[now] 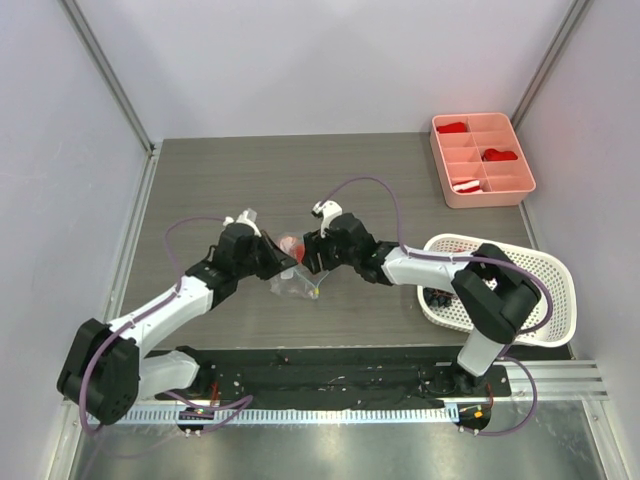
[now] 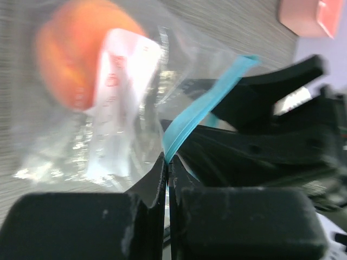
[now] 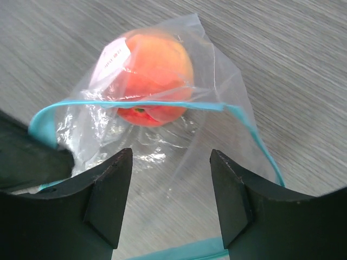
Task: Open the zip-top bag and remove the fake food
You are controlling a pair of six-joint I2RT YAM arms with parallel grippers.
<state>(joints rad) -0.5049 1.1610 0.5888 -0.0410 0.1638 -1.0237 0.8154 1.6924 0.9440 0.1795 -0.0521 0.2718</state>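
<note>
The zip-top bag [image 1: 296,285] lies in the middle of the table, clear and crinkly, with a teal zip strip [image 2: 201,110]. Inside it sits the fake food [image 3: 154,73], a round orange-peach fruit beside a white label. My left gripper [image 2: 168,160] is shut on the teal strip at the bag's edge. From the opposite side my right gripper [image 3: 171,165] reaches in at the bag's mouth. Its jaws stand apart over clear film, with one teal strip [image 3: 162,104] ahead of the fingertips and another behind them. The fruit lies just beyond the fingertips.
A pink divided tray [image 1: 483,160] with red-and-white bits stands at the back right. A white perforated basket [image 1: 520,290] sits by the right arm's base, with dark pieces [image 1: 437,297] in it. Grey walls enclose the table on three sides.
</note>
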